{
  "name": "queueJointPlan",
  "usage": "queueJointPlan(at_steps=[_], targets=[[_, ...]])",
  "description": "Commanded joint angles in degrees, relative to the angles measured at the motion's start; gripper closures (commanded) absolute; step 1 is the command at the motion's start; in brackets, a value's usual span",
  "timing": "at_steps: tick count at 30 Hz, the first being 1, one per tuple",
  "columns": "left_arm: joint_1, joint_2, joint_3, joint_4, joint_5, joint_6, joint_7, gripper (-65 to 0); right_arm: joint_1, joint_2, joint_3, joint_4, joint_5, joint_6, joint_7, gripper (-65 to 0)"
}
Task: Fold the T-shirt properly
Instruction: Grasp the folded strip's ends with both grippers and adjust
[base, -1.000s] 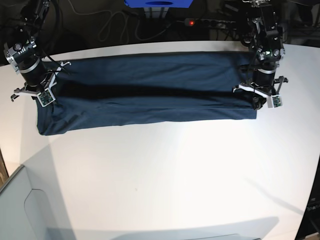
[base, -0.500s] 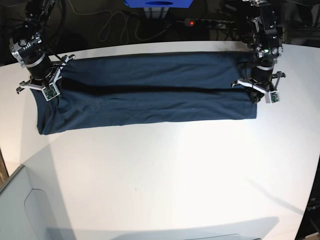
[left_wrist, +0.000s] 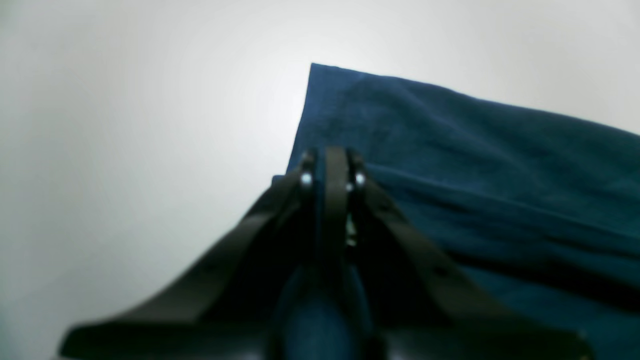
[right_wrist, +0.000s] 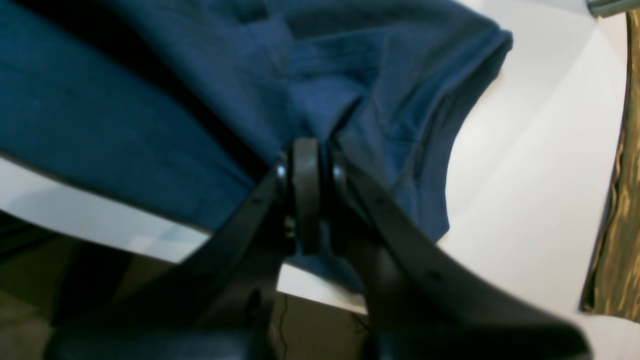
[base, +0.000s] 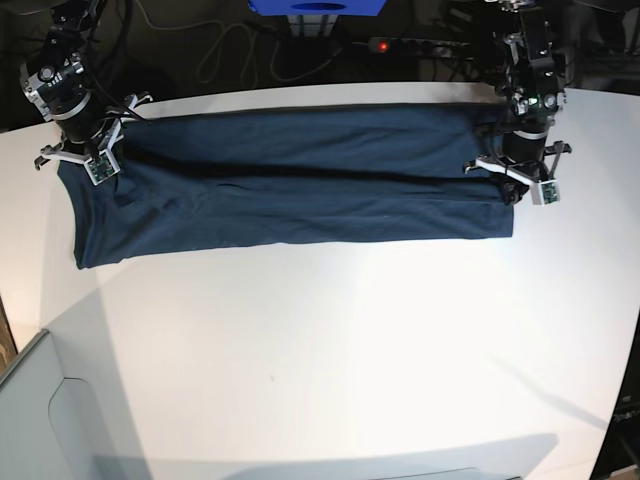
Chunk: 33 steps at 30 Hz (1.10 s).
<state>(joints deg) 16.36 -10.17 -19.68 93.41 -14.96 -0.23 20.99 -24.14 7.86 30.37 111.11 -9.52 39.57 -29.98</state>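
Both grippers clamp the shirt (base: 290, 185), 1 at each end. Left gripper (left_wrist: 330, 172) has its jaws pressed together on a fold of cloth, with the shirt's square corner just ahead of it and white desk (left_wrist: 125, 125) beside. Right gripper (right_wrist: 306, 167) pinches bunched fabric the same way; a hemmed opening lies just beyond its tips. Between the 2 grippers the shirt lies stretched as a long band on the desk, a dark crease running along it.
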Motion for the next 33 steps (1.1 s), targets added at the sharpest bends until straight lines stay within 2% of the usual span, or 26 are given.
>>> queueJointPlan(at_steps=[1,7,9,11,14,16,19,22,24,33], targets=[[-0.1,-0.2,-0.2,0.9,-0.1,0.1,-1.3,0.0,0.2,0.5,0.4,0.9,0.5,0.4,1.2,-0.6],[1.2,-0.2,-0.2,1.0,-0.1,0.1,-1.3,0.0,0.4,0.5,0.6,0.9,0.2,0.4,1.2,-0.9],[1.7,-0.2,-0.2,1.0,-0.1,0.1,-1.2,0.0,0.4,0.5,0.6,0.9,0.2,0.4,0.7,-4.9],[1.8,-0.2,-0.2,1.0,-0.1,0.1,-0.9,0.0,0.8,0.5,0.6,0.8,0.1,0.4,0.7,-14.0],[1.9,-0.2,-0.2,1.1,-0.1,0.2,-0.8,0.0,0.8,0.6,0.9,0.3,0.1,0.4,0.7,-33.9],[2.1,-0.2,-0.2,1.2,-0.1,0.3,-0.8,-1.4,0.8,0.5,2.7,0.8,0.2,0.4,0.7,-43.4],[2.9,-0.2,-0.2,1.8,-0.1,0.6,-0.8,-15.7,1.7,-1.3,5.1,2.0,0.2,0.4,0.7,-52.3],[2.9,-0.2,-0.3,1.8,-0.1,0.3,-0.8,-28.5,2.0,-2.9,5.7,3.4,0.2,0.4,0.7,-52.7],[3.0,-0.2,-0.6,2.7,-0.1,0.3,-0.8,-34.1,2.0,-3.4,5.2,3.6,0.2,0.4,0.7,-52.7],[4.2,-0.4,-0.6,4.6,-0.1,0.3,-0.9,-35.0,2.0,-3.8,-1.1,-0.6,0.1,0.4,0.7,-52.7]])
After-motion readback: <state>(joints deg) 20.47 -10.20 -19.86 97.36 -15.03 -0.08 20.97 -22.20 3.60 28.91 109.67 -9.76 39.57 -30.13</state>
